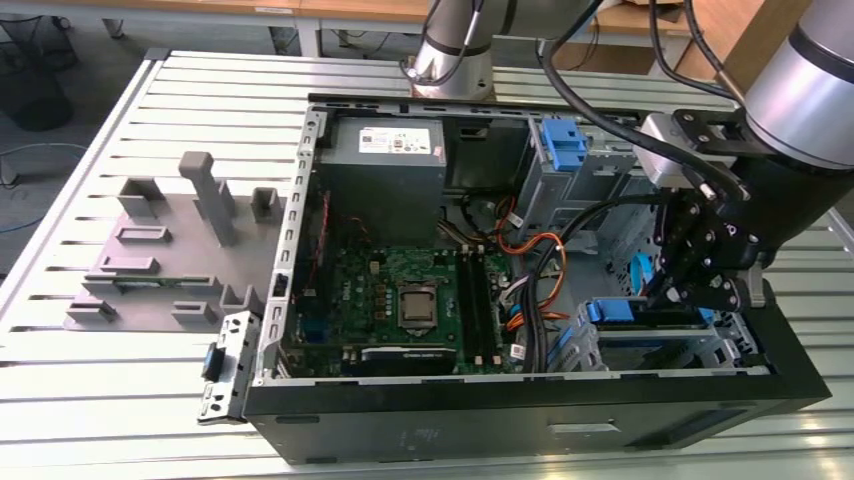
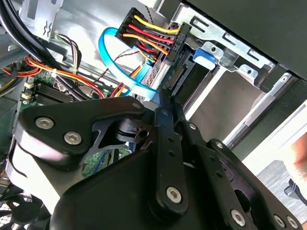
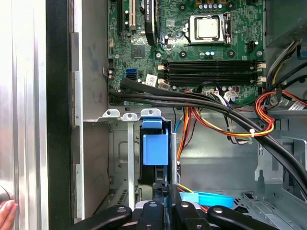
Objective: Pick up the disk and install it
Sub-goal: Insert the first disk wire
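Observation:
The disk (image 1: 617, 312), framed by its bright blue carrier, sits edge-on in the metal drive bay (image 1: 667, 345) at the front corner of the open computer case, on the exterior view's right. In the first wrist view the disk's blue carrier (image 3: 156, 146) stands upright in the bay slot. My gripper (image 1: 683, 292) hangs just over that bay. Its black fingers are pressed together, and the gripper (image 3: 165, 189) meets the disk's near end. In the second wrist view the gripper (image 2: 165, 98) points at the disk's connector end (image 2: 184, 76), beside the blue carrier tab (image 2: 205, 55).
Bundled black, orange and red cables (image 3: 216, 103) and a blue ribbon cable (image 2: 112, 60) cross right beside the bay. The motherboard (image 1: 407, 300) fills the case floor, with a grey box (image 1: 387, 150) and a blue latch (image 1: 567, 145) behind. A grey fixture (image 1: 160, 250) lies outside. A person's fingertip (image 3: 6, 213) rests by the case.

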